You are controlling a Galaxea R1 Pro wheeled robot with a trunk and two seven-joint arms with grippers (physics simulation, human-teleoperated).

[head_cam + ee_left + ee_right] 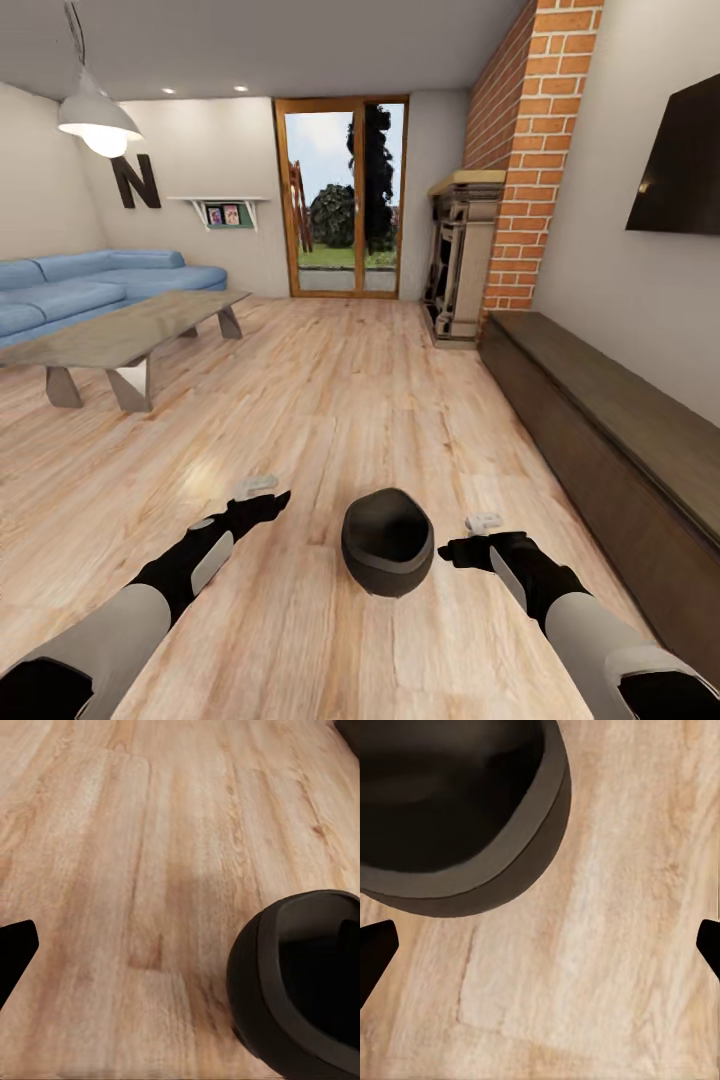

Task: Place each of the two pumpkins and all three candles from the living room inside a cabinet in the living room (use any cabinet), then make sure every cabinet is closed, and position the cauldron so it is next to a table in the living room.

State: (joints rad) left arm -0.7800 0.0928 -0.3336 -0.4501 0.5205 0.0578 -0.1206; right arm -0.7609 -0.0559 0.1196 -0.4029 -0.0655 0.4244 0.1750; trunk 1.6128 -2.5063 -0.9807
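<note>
The black cauldron (387, 541) sits on the wood floor between my two arms, its wide mouth tipped toward me. My left gripper (272, 490) is open a little to its left, apart from it. My right gripper (465, 535) is open just off its right side. In the left wrist view the cauldron (300, 990) lies to the right of one dark fingertip (15, 949). In the right wrist view the cauldron (457, 810) lies ahead of the open right gripper (540, 949). The low table (130, 335) stands far left. The long dark cabinet (600, 420) runs along the right wall, shut. Pumpkins and candles are out of view.
A blue corner sofa (80, 285) sits behind the table. The brick fireplace (462, 255) stands past the cabinet's far end, with a black TV (685, 160) on the right wall. A glass door (342, 195) is at the back. Open plank floor (340, 400) lies ahead.
</note>
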